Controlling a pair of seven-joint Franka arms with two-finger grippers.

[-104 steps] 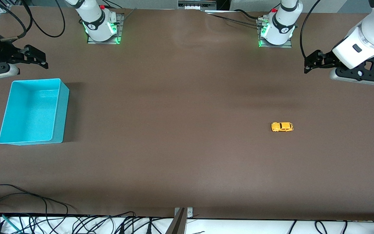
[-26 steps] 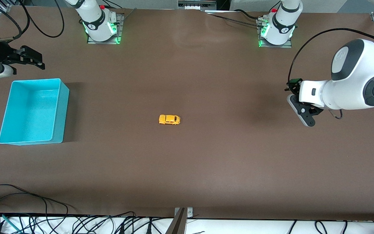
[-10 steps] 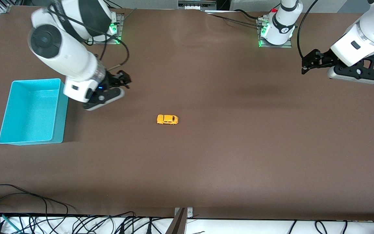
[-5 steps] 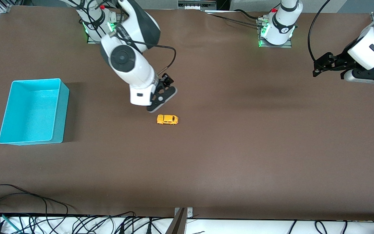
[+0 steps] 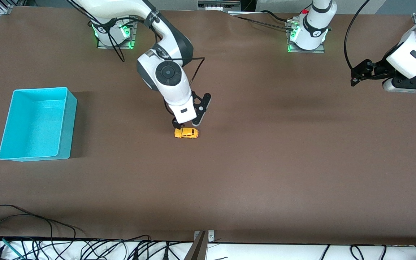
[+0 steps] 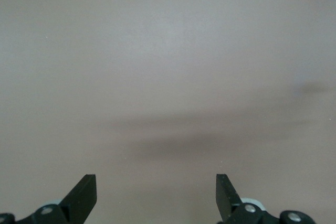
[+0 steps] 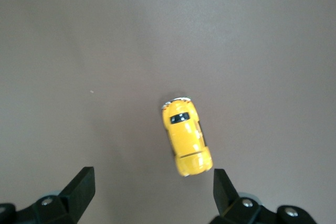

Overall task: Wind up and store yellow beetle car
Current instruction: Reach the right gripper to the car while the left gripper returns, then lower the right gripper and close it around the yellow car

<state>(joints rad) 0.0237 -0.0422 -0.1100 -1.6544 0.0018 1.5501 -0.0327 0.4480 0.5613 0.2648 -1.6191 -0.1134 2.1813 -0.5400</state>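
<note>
The yellow beetle car stands on its wheels mid-table, lengthwise along the table. My right gripper hangs open just over it, on the side toward the robot bases. In the right wrist view the car lies just ahead of the open gripper, closer to one fingertip than to the other, and is not between the jaws. My left gripper waits open and empty above the table at the left arm's end; the left wrist view shows it over bare table.
An empty turquoise bin stands at the right arm's end of the table. Cables run along the table edge nearest the front camera. A small metal bracket sits at the middle of that edge.
My right arm has swung over and come down toward the car, so its gripper now hangs just above it. The car has moved from the left arm's side of the table to the middle. The left arm has hardly moved.
</note>
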